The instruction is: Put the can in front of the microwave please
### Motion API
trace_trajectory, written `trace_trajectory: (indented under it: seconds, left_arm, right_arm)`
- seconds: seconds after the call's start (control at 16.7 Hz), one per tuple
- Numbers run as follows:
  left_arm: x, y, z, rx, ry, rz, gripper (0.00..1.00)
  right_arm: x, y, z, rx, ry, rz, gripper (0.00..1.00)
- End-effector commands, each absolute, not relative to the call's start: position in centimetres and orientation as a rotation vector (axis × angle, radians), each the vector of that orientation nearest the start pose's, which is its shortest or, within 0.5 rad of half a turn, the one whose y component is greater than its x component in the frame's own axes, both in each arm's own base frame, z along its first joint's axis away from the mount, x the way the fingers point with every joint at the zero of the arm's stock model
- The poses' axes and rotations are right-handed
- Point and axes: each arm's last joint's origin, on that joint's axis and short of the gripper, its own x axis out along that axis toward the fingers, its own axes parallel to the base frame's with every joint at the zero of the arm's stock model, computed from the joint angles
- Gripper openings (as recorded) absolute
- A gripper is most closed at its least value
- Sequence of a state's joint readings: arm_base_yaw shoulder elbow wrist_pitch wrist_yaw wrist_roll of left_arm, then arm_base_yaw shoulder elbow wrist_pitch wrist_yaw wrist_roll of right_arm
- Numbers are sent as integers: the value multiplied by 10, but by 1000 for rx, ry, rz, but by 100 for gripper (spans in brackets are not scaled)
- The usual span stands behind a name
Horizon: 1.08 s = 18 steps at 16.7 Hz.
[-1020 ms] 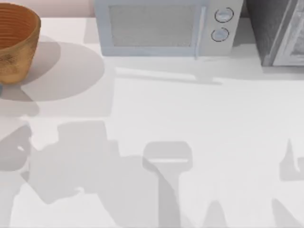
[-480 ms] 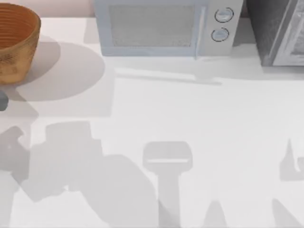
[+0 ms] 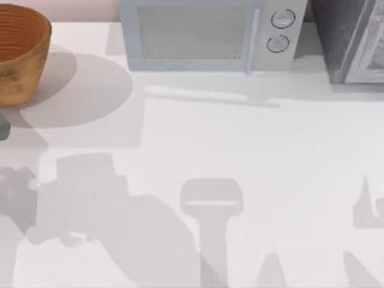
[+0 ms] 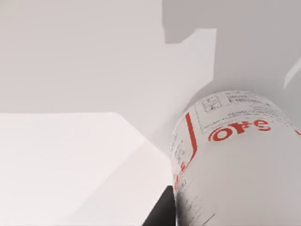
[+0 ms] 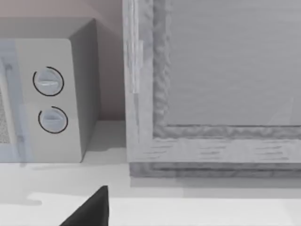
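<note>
The microwave [image 3: 207, 36] is set at the counter's [image 3: 252, 156] back edge, between basket [image 3: 21, 54] and a second appliance [image 3: 354, 39].

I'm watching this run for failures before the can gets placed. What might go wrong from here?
The can sits very close under the left wrist camera, so its grip can't be confirmed; it may slip during carrying. The woven basket stands at the table's far left, near the route toward the microwave, and might get knocked. The speckled-grey appliance crowds the microwave's right side, so overshooting risks a bump.
</note>
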State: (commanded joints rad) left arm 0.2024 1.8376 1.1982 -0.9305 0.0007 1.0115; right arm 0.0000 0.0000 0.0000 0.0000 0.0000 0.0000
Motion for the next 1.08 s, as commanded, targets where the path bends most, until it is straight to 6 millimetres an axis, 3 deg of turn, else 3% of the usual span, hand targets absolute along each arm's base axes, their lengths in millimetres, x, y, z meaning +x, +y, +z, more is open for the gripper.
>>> trace_trajectory:
  seconds: [0.24,0.3,0.84,1.08]
  left_arm:
    - [321,68,157,629,1477,-629,2]
    - [321,68,157,629,1477,-629,0]
    - [321,67,159,632,1473,-629,0]
    - [321,68,179,629,1483,-636,0]
  right_arm:
    - [106,-1,160,0,0,0,100]
    - [106,-1,160,0,0,0,100]
    - [106,-1,160,0,0,0,100]
    - [106,-1,160,0,0,0,100]
